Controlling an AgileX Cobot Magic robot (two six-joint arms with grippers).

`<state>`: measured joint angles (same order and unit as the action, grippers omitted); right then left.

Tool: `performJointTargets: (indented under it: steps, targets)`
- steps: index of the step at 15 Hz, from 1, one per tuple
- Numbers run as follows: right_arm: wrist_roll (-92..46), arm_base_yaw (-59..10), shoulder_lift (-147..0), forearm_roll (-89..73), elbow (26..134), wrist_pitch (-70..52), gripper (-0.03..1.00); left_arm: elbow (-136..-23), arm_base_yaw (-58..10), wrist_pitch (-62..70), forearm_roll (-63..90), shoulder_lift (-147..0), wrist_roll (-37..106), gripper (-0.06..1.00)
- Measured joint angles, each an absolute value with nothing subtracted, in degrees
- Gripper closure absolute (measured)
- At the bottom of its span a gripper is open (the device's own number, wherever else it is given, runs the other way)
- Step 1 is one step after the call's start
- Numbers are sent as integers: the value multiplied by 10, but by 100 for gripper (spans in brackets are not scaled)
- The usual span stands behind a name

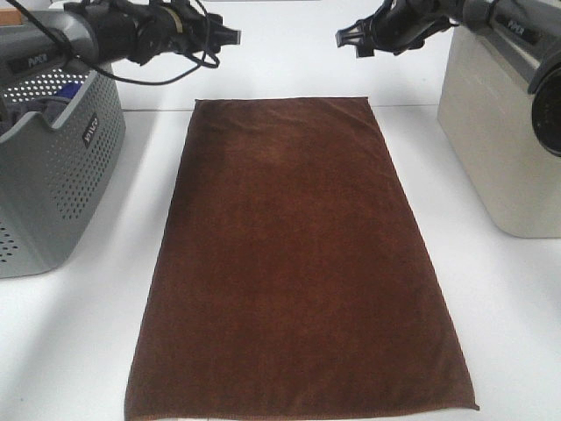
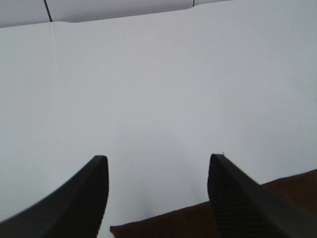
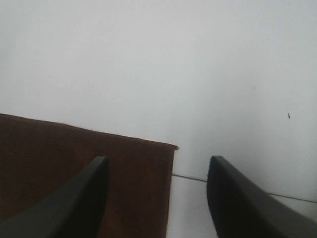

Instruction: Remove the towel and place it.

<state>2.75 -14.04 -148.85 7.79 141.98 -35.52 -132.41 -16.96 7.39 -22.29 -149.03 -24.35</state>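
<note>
towel [image 1: 298, 254]: soft, limp, light, flat on counter [image 1: 508, 316] | grasp: towel's far corners | left claw [image 1: 230, 36], right claw [image 1: 344, 38]: open, empty

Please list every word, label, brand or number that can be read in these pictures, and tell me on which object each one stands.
Grey basket: a small white vertical label, too blurred to read.
Left arm: a small label, too blurred to read.
Right arm: white lettering, too blurred to read.
Towel: no text visible.
Both wrist views: no text.
</note>
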Motion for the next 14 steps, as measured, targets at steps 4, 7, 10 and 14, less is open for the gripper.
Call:
performJointTargets:
  steps: [4,7,10,14]
  targets:
    - [28,-140,-1399,53,1420,-487,40,-1324,-184,237,-220,-1405,-242,37]
    - [28,-140,-1342,45,1420,-604,40,-1325,-190,351,-213,-1344,-222,37]
    - [28,-140,-1293,44,1420,-692,40,-1325,-191,494,-179,-1271,-182,37]
    - [28,-140,-1239,7,1420,-695,40,-1326,-192,643,-171,-1203,-144,37]
